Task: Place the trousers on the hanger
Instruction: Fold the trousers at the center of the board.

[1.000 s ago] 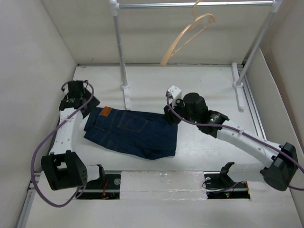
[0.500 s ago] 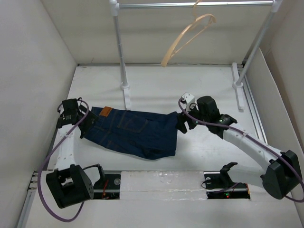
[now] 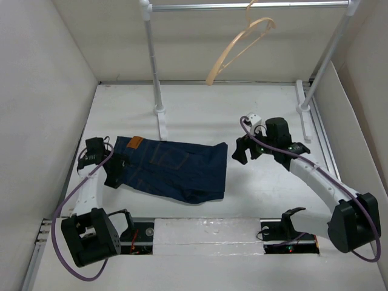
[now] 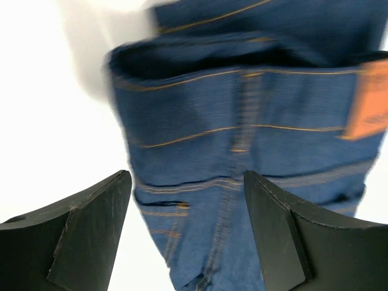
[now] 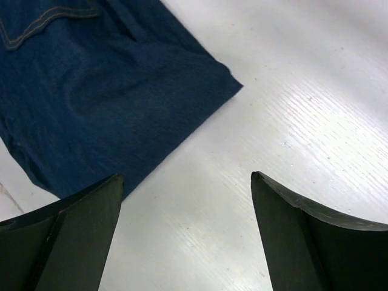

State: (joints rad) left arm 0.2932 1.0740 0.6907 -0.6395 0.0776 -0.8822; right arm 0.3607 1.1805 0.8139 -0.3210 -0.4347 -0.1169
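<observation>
Right hand (image 3: 242,151) left trousers (image 3: 176,170); hanger (image 3: 239,42) hook cropped.

Top external view: bright, even, diffuse light; shadows soft and faint. Left wrist view: motion blur across the trousers (image 4: 242,139); white area at upper left overexposed. Right wrist view: cloth weave in sharp focus; streaked glare on the table (image 5: 303,115), centre right.
</observation>
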